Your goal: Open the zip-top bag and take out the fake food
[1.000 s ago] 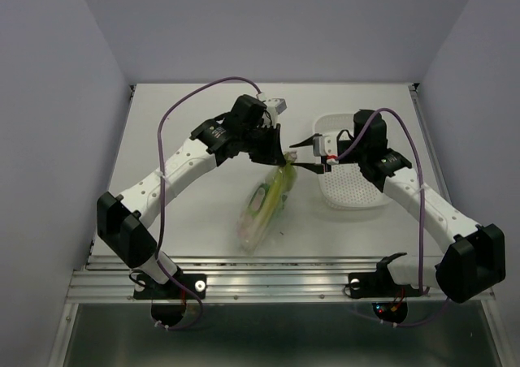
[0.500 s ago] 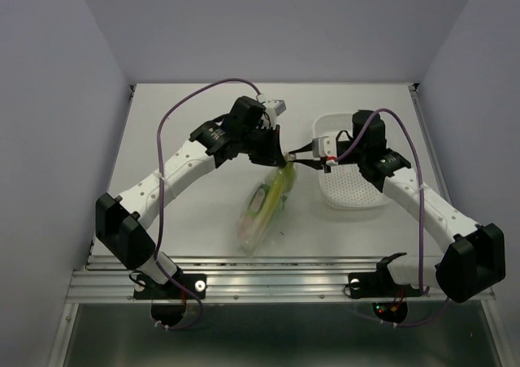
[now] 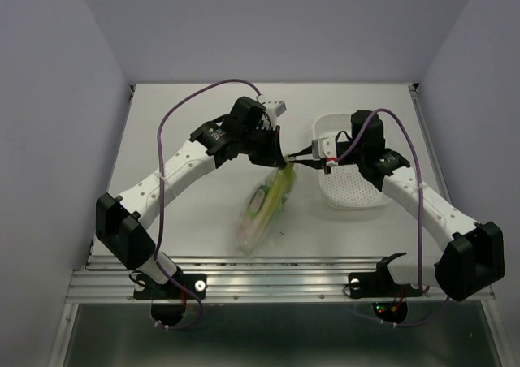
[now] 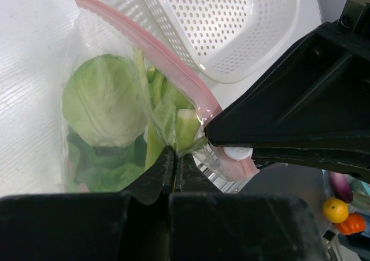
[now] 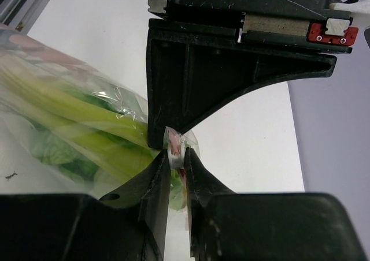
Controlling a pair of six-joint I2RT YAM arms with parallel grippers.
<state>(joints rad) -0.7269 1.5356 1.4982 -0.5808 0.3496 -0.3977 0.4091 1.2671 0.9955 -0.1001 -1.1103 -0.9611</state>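
Note:
The zip-top bag (image 3: 262, 205) hangs tilted over the table, its pink zip strip (image 4: 156, 47) at the top. The fake food shows through the plastic: a round light-green head (image 4: 101, 99), pale stalks (image 5: 75, 111) and dark leaves. My left gripper (image 4: 173, 154) is shut on the clear plastic just under the strip, at the bag's upper corner (image 3: 282, 162). My right gripper (image 5: 176, 154) faces it from the right (image 3: 299, 159), and its jaws are shut on the small white slider (image 4: 237, 153) at the strip's end. The two grippers almost touch.
A white perforated basket (image 3: 349, 190) stands on the table right of the bag, under the right arm, and also shows behind the bag in the left wrist view (image 4: 231, 24). The bag's lower end rests near the table's front edge (image 3: 248, 241).
The right gripper's jaws have closed onto the white slider, and it has shifted slightly left toward the left gripper. The left gripper and the bag have hardly moved.

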